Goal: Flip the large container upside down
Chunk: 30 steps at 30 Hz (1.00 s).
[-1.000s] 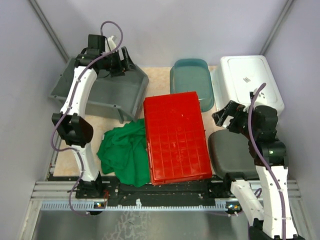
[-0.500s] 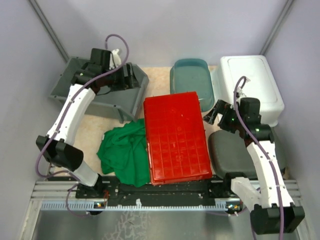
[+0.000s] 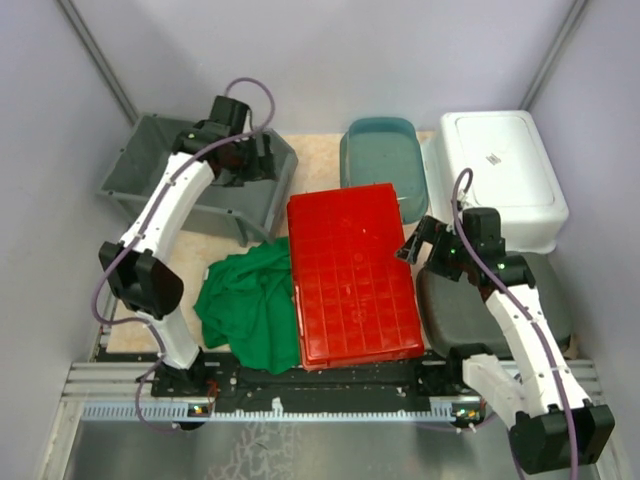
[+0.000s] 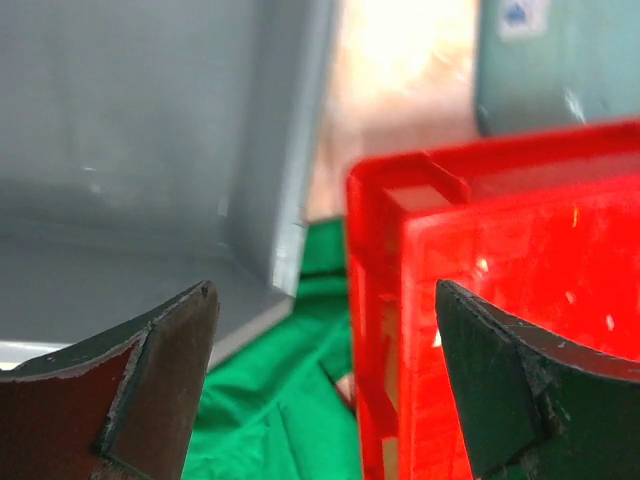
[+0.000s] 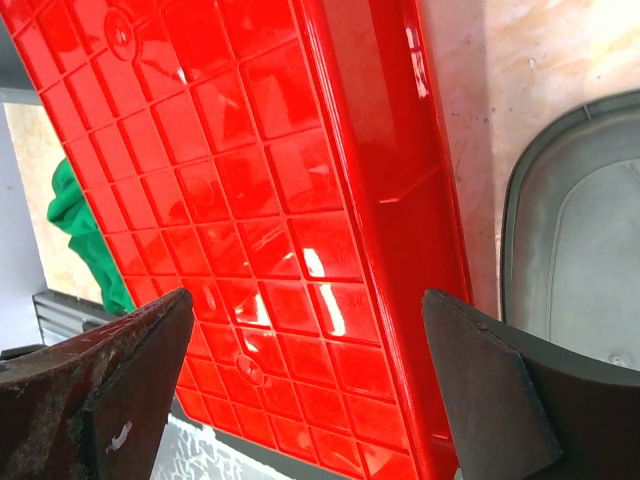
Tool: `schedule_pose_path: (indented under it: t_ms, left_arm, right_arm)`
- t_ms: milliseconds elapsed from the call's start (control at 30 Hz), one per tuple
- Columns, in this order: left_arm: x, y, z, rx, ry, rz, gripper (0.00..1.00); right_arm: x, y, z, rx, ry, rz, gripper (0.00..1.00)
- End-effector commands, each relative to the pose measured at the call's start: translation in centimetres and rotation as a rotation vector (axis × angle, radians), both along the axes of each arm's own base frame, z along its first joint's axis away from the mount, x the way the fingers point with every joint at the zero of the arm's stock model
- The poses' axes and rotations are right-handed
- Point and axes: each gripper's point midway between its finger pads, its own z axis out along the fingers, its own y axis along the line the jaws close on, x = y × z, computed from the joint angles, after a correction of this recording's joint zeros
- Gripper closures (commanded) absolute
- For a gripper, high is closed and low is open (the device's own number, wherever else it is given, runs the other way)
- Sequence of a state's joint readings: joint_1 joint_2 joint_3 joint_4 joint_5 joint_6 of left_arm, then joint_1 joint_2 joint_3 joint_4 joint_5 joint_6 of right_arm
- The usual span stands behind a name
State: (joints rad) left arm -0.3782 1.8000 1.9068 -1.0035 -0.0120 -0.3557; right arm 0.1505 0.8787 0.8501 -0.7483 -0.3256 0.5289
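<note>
Robotics lab test cell. Plain grey panels enclose the tabletop on three sides. An aluminium rail along the lower edge carries the left arm and right arm. Plastic bins occupy the upper corners: grey bin, white tub.

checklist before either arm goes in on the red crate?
1. Left end effector open and empty: ok.
2. Right end effector open and empty: ok.
3. Nothing resting on the red crate: ok.
4. Crate's left side clear: not ok, the green cloth lies against it.
5. Crate's right side clear: ok, a strip of table shows between it and the dark grey lid.
6. Cloth trapped under the crate: cannot tell.
</note>
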Motion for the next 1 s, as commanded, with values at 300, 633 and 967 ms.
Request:
schedule_pose_path:
  t_ms: [300,633,967]
  left_arm:
    - [10.9,7.1,1.9,-0.002,-0.207,0.503,0.01]
    - [17.8,5.0,2.4,-0.245,-0.384,0.648,0.0]
    - [22.3,4.2,-3.0,-0.293,-0.365,0.755,0.07]
  right_arm:
    - [0.4,0.0,2.4,-0.001,-0.091,0.0,0.03]
    - [-0.7,-0.4,2.2,-0.009,-0.068,-0.012,0.03]
    - [-1.2,-0.8,1.6,-0.031,-0.037,-0.018,0.03]
